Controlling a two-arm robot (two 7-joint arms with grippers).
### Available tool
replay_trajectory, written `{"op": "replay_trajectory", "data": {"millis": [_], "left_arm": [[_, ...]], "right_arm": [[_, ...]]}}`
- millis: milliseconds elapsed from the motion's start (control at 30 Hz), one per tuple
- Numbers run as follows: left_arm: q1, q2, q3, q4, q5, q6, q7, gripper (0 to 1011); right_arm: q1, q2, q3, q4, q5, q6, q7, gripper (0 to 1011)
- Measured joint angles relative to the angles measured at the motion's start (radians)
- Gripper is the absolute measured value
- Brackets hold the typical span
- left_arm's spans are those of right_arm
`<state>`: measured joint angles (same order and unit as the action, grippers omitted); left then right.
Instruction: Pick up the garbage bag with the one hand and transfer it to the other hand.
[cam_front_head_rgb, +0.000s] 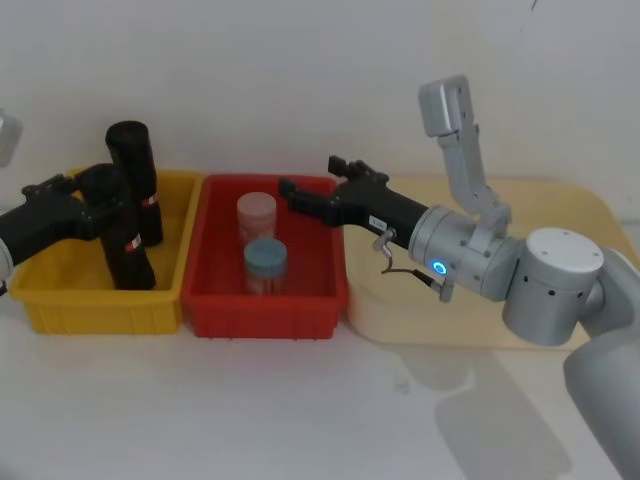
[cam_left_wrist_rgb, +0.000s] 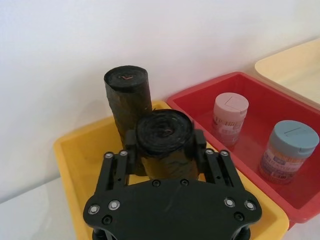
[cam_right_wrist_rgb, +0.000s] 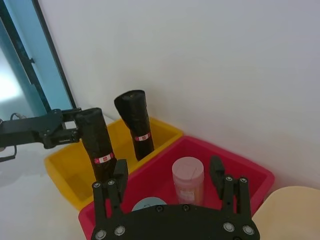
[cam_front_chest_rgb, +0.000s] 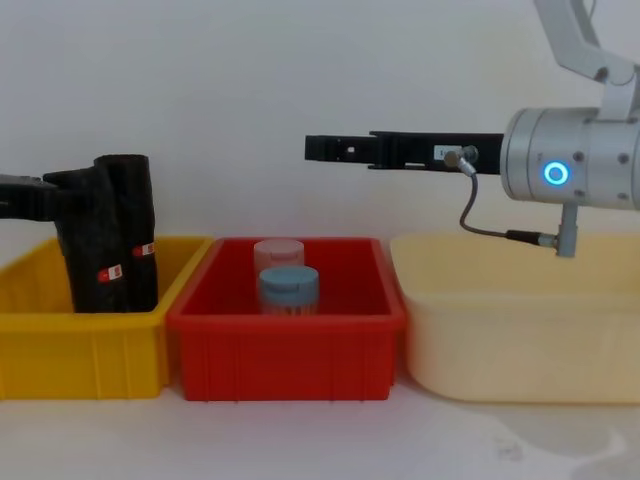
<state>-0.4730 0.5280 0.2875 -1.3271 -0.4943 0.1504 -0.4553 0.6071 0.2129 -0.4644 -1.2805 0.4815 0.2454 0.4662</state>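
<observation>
Left tool (cam_left_wrist_rgb: 165, 142) closed on the garbage bag (cam_front_head_rgb: 128, 250), one finger on each side of the roll near its top, inside the yellow bin (cam_front_head_rgb: 95, 305) at the left end of the row. Roll tilted, top leaning left; lower end down in the bin, can't tell if it's off the floor. Second black roll (cam_front_head_rgb: 135, 170) just beside it on the far side, upright; contact between the two can't be told. Both rolls stand taller than the bin walls, with open air above them. Each has a small red-and-white label (cam_front_chest_rgb: 110, 271) low on its side, print too small to read. Right tool (cam_front_head_rgb: 308, 176) hangs in the air over the red bin (cam_front_head_rgb: 265, 318), pointing left toward the yellow bin, fingers spread wide and holding nothing. It is well above the rim and the jars, with a clear gap between it and the held roll. Blue ring light (cam_front_chest_rgb: 553, 173) on its arm; white sticker on the tool body, unreadable. In the red bin: a pink-lidded jar (cam_front_head_rgb: 256, 215) on the far side, a blue-lidded jar (cam_front_head_rgb: 265, 262) nearer, both upright and close together, banded labels not legible. Cream tray (cam_front_head_rgb: 400, 310) sits to the right under the right arm. The three containers are edge to edge on the white surface (cam_front_head_rgb: 300, 410), bare on the near side. White wall (cam_front_head_rgb: 300, 80) is close behind the far rims.
</observation>
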Motion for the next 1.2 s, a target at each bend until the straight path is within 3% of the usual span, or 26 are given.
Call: {"op": "replay_trajectory", "data": {"millis": [67, 333, 767, 1200], "left_arm": [[-0.001, 0.000, 0.001, 0.001, 0.001, -0.001, 0.000, 586], [-0.004, -0.001, 0.002, 0.004, 0.003, -0.003, -0.001, 519], [-0.006, -0.002, 0.003, 0.007, 0.004, -0.005, -0.001, 519], [-0.007, -0.002, 0.004, 0.008, 0.005, -0.006, -0.001, 519]], "right_arm": [[0.003, 0.000, -0.004, 0.005, 0.000, 0.003, 0.001, 999], [0.032, 0.010, -0.033, 0.034, 0.001, 0.035, 0.037, 1000], [0.095, 0.018, -0.102, 0.093, -0.012, 0.095, 0.099, 1000], [0.132, 0.013, -0.166, 0.134, -0.042, 0.119, 0.117, 1000]]}}
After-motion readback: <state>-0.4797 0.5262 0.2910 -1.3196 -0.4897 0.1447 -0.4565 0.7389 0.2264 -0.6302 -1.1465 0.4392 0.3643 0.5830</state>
